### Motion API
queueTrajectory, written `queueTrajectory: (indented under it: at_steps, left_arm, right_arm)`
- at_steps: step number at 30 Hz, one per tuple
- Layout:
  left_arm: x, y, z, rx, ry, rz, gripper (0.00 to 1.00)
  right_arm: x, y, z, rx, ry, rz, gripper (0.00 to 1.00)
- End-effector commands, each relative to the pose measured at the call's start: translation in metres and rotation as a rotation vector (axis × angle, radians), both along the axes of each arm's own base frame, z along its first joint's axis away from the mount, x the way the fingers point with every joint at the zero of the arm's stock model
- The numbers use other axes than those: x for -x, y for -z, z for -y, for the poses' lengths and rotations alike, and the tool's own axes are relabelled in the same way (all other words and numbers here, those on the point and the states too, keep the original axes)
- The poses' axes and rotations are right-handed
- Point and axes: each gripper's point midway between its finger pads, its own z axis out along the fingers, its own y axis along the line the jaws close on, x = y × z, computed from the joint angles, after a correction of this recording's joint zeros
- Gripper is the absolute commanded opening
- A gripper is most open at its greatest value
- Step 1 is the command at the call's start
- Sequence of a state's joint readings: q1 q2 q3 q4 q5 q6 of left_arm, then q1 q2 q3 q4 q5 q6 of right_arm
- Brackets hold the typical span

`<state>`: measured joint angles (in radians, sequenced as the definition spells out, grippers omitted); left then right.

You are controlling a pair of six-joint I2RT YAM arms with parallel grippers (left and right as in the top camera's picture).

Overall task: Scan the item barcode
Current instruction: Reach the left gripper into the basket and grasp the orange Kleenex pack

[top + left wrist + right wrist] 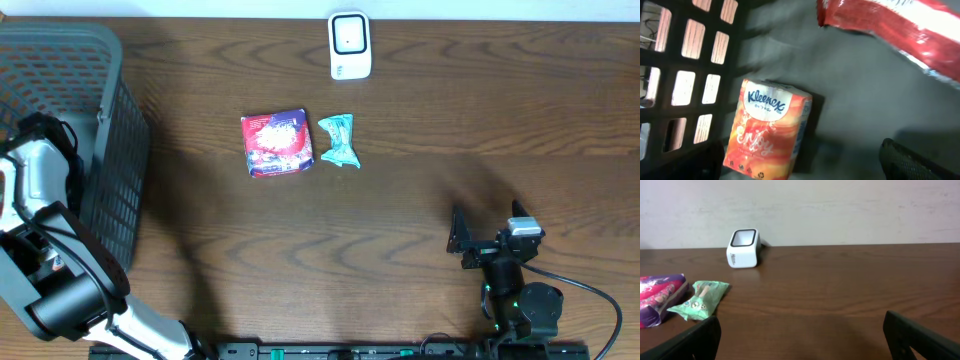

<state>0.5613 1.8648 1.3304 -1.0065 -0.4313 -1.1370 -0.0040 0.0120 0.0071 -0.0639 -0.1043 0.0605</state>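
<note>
The left gripper (802,162) is lowered into the grey basket (110,120) at the left edge of the table (400,230). Its jaws are spread wide and nothing is gripped between them. On the basket floor, under this gripper, an orange Kleenex tissue pack (767,130) is seen lying flat, close to the lattice wall. A red bag (895,30) lies further away in the same basket, apart from the tissue pack; it is blurred, so its print cannot be read.

The right gripper (802,342) is held well above the table at the right side, and its jaws are also fully apart and empty. It is turned toward the white scanner (349,45), which stands upright at the far edge of the table, near the middle.

Between the scanner and the near edge, a red and purple packet (278,143) and a green packet (338,140) are placed just beside each other on the wood. No barcode can be made out on any item.
</note>
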Motion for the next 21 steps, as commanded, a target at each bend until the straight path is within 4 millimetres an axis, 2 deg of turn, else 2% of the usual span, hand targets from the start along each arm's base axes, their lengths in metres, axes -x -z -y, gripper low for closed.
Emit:
queueTrajectory:
  at_steps: [1,14,16,18,20,21]
  left_arm:
    - [0.011,0.015,0.0,-0.012,-0.023,-0.033,0.98]
    - [0.018,0.039,0.005,-0.018,-0.023,-0.025,0.97]
    - [0.02,0.041,0.006,-0.015,-0.022,-0.029,0.87]
    - [0.021,0.043,0.007,-0.013,-0.022,-0.031,0.73]
    - [0.022,0.043,0.007,-0.012,-0.022,-0.032,0.4]
    - [0.022,0.043,0.007,-0.012,-0.022,-0.032,0.29]
  right_arm:
    - [0.001,0.0,-0.003,-0.006,-0.014,0.0,0.99]
    - [0.001,0.0,-0.003,-0.006,-0.014,0.0,0.99]
    - [0.001,0.0,-0.003,-0.006,-0.014,0.0,0.99]
    - [0.001,0.0,-0.003,-0.006,-0.014,0.0,0.99]
    - [0.001,0.0,-0.003,-0.006,-0.014,0.0,0.99]
    - [0.001,0.0,-0.003,-0.006,-0.014,0.0,0.99]
